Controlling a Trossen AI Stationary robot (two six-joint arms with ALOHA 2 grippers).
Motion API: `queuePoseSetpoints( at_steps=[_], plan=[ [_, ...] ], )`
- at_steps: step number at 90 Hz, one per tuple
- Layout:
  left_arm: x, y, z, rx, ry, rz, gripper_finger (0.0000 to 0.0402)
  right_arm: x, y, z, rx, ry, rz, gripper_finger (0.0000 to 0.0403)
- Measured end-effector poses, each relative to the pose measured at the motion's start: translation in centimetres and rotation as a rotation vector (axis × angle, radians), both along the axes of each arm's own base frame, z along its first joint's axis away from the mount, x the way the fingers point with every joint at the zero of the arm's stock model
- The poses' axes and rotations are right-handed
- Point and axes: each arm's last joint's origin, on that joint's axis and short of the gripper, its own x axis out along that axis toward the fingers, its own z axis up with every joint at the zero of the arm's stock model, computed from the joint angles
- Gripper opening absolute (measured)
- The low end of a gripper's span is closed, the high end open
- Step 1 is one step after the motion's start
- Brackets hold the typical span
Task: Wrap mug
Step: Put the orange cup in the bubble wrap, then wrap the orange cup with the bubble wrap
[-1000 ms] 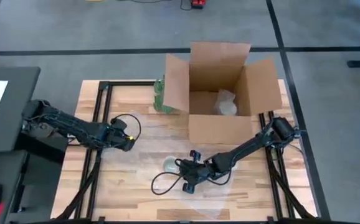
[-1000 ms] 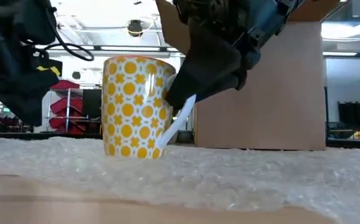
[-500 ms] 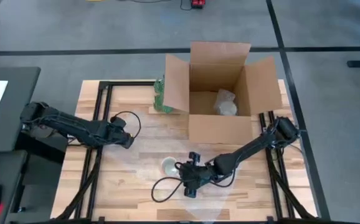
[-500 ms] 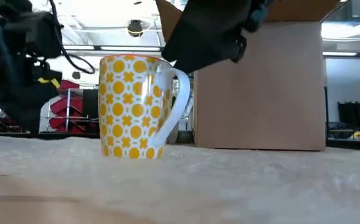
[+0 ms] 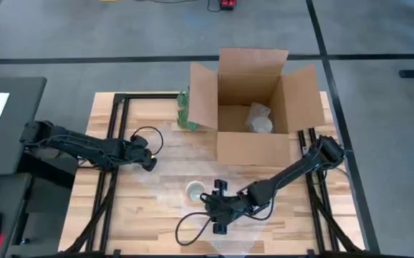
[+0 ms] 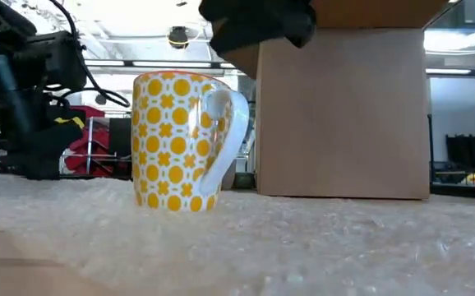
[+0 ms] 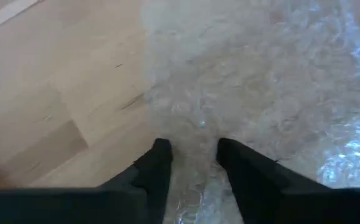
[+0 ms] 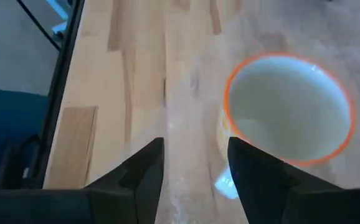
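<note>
The mug (image 6: 180, 141) is yellow-patterned with a white handle and an orange rim. It stands upright on its base on a clear bubble-wrap sheet (image 5: 175, 215) near the table's front middle, and shows from above in the right wrist view (image 8: 286, 118). My right gripper (image 5: 219, 213) is open, raised above the wrap just on the near right side of the mug. My left gripper (image 7: 192, 149) is open and low over the wrap's left edge (image 7: 186, 106), left of the mug. My left gripper's fingertips (image 7: 161, 149) stand either side of a bit of the bubble wrap near its left edge, coming down at a slant from the table's left. I cannot tell whether they touch it.
An open cardboard box (image 5: 253, 107) stands at the far middle with a wrapped bundle (image 5: 259, 118) inside. A green leafy bunch (image 5: 184, 107) stands against its left flap. Bare wood lies to the left of the wrap and along the near edge.
My right gripper has risen from beside the mug's handle and drawn back toward the table's near edge. The mug stays upright on the wrap. My left gripper has come down toward the wrap's left edge.
</note>
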Motion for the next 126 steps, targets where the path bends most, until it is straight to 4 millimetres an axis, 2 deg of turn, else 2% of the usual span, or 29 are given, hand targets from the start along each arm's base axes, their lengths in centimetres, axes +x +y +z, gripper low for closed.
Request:
queuePoseSetpoints(
  at_steps=[8,12,21,39,63,74,102,115,126],
  plan=[
    [0.2,0.0,0.2,0.005,-0.003,-0.027,0.0023,0.0,0.1,1.0,-0.011,0.020,0.001,0.0164],
    [0.4,0.0,0.5,0.008,-0.001,-0.041,0.0010,-0.1,0.2,1.5,-0.021,0.035,0.005,0.0164],
    [1.2,-0.1,1.7,0.011,-0.013,-0.085,0.0007,-0.4,0.7,2.6,-0.049,0.051,0.006,0.0164],
    [4.1,-0.7,6.1,0.057,-0.148,-0.222,0.0001,-1.6,2.0,3.9,-0.127,0.057,-0.007,0.0164],
    [6.8,-3.8,11.8,0.091,-0.405,-0.454,0.0000,-3.5,3.8,4.3,-0.187,0.053,-0.094,0.0164],
    [7.6,-5.3,13.5,0.101,-0.554,-0.537,0.0000,-4.3,4.4,4.2,-0.204,0.047,-0.120,0.0164],
    [8.6,-8.1,16.4,0.078,-0.897,-0.664,0.0000,-5.3,5.3,4.5,-0.240,0.000,-0.149,0.0164],
    [8.8,-9.0,17.5,0.060,-1.023,-0.720,0.0000,-6.2,5.2,6.2,-0.260,-0.071,-0.185,0.0164],
    [9.3,-9.6,17.3,0.043,-1.046,-0.755,0.0000,-6.9,5.2,7.3,-0.281,-0.130,-0.216,0.0164]
  ],
)
